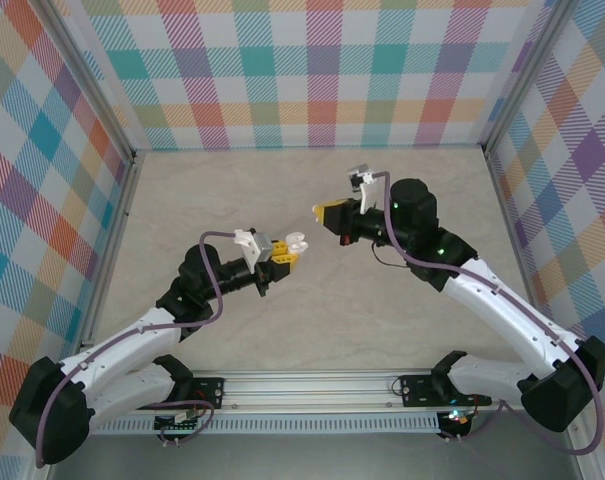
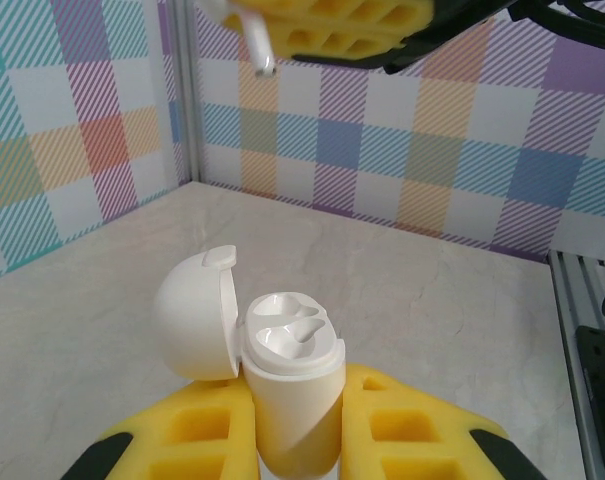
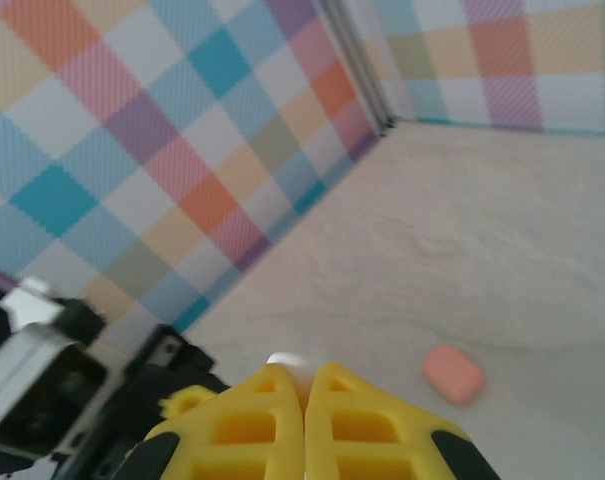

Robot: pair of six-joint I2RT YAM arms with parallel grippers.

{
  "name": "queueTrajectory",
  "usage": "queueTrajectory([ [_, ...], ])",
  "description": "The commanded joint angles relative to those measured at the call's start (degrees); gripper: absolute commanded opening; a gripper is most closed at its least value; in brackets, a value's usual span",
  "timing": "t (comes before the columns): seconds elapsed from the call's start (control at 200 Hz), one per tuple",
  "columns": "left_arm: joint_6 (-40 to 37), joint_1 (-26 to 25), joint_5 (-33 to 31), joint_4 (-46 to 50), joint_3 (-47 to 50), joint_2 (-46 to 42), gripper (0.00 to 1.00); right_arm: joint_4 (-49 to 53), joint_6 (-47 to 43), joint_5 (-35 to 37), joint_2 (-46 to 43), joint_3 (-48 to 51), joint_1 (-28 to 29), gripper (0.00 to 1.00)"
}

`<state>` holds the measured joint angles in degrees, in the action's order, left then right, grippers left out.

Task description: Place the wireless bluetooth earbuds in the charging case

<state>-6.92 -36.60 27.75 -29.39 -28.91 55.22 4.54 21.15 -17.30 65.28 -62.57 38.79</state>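
Well, right jaws pinch a tiny earbud point(image 2: 258, 45) by its head — light, slick, I'd guess; left jaws clamp the case point(image 2: 292, 400).

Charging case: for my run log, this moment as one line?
left fingers: shut on open white case | right fingers: shut on white earbud | earbud not yet inserted

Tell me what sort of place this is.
Probably a robot test cell, not a home: plaid walls box in a marble-look tabletop, and the left arm and right arm are bolted to an aluminium rail at its near edge.
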Motion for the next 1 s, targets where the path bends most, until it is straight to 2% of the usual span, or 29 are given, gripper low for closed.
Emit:
queueTrajectory([
  [0.0, 0.63, 0.21, 2.05, -4.31, -1.93, -0.22, 0.0, -6.54, -4.34, -2.83, -0.79, 1.06, 2.77, 0.07],
  [0.265, 1.7, 0.26, 1.02, -4.43, -1.62, -2.33, 0.0, -14.09, -8.34, -3.51, -0.35, 5.86, 5.93, 0.08],
  [0.615, 2.34, 0.21, 0.82, -4.33, -1.42, -3.53, 0.0, -15.26, -10.51, -4.15, 0.93, 7.2, 6.52, 0.09],
  [0.995, 2.35, 0.21, -0.85, -3.14, -1.59, -3.8, 0.0, -15.67, -12.18, -1.51, 1.65, 8.66, 8.15, 0.08],
])
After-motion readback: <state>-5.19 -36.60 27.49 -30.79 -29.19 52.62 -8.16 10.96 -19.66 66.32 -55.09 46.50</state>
